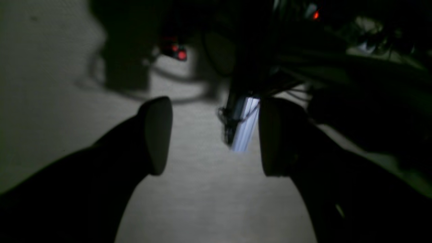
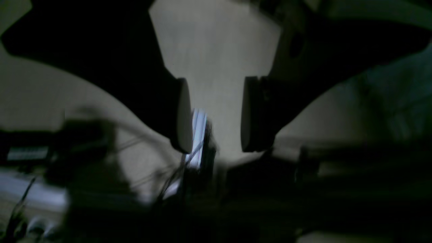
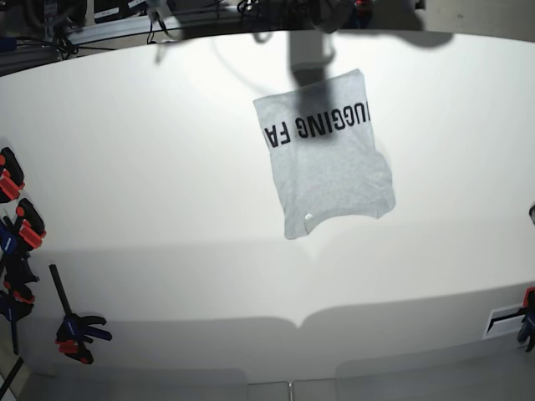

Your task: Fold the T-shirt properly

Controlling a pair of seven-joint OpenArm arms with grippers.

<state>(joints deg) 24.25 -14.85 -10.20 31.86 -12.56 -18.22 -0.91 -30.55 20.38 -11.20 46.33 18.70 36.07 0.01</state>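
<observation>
The T-shirt [image 3: 330,163] lies folded into a slightly tilted grey rectangle on the white table [image 3: 150,167], right of centre toward the back, with black block lettering along its far edge. Neither wrist view shows the shirt. My left gripper [image 1: 214,138] hangs open over the grey floor beyond the table, its dark fingers [image 1: 155,135] wide apart with nothing between them. In the right wrist view my right gripper [image 2: 216,114] is also open and empty above the floor. The base view shows neither gripper, only dark shadows across the shirt's far edge.
Orange-and-black clamps [image 3: 17,217] line the table's left edge, and another clamp [image 3: 527,322] sits at the right edge. Cables and a metal rail [image 3: 100,21] run behind the table. A bright aluminium post [image 1: 244,125] stands ahead of the left gripper.
</observation>
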